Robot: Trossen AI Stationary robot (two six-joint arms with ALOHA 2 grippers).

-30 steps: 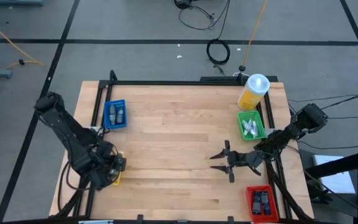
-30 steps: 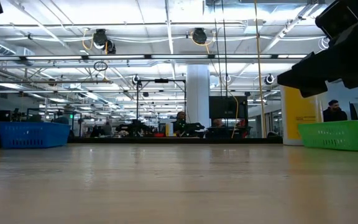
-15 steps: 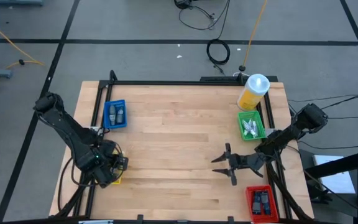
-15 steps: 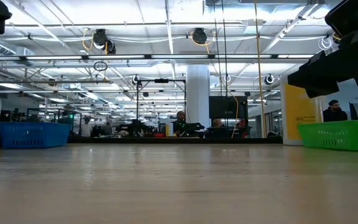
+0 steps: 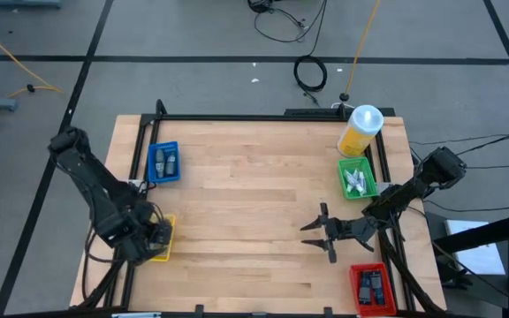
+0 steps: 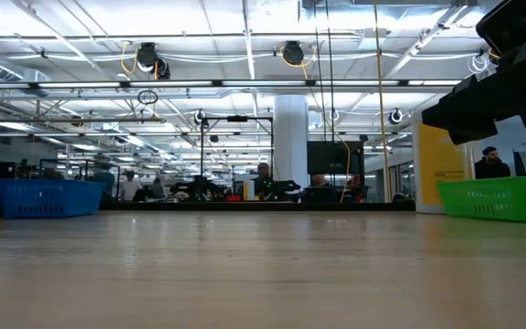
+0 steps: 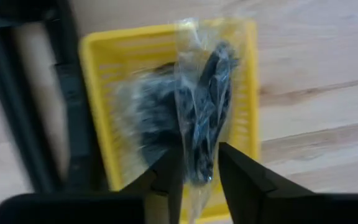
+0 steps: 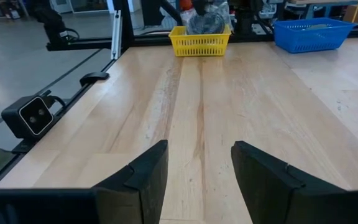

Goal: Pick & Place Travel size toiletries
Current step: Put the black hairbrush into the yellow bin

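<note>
On the wooden surface (image 5: pixel 254 212) we see toiletries (image 5: pixel 355 183) in the green bin (image 5: pixel 346 165). Left end effector (image 7: pixel 194 169) loosely straddles a bagged bundle (image 7: pixel 197 106) over the yellow bin (image 7: pixel 98 81); right end effector (image 5: pixel 312 231) hangs open, empty.

tabletop (image 5: pixel 254 194): pale wood planks
bins: blue (image 5: pixel 163 162), green (image 5: pixel 357 177), red (image 5: pixel 369 287), yellow (image 7: pixel 166 106) with lattice walls
toiletries (image 5: pixel 355 182): white, in green bin
bundle (image 7: pixel 197 112): dark, in clear bag
bottle (image 5: pixel 360 131): yellow, white cap
claws: black
</note>
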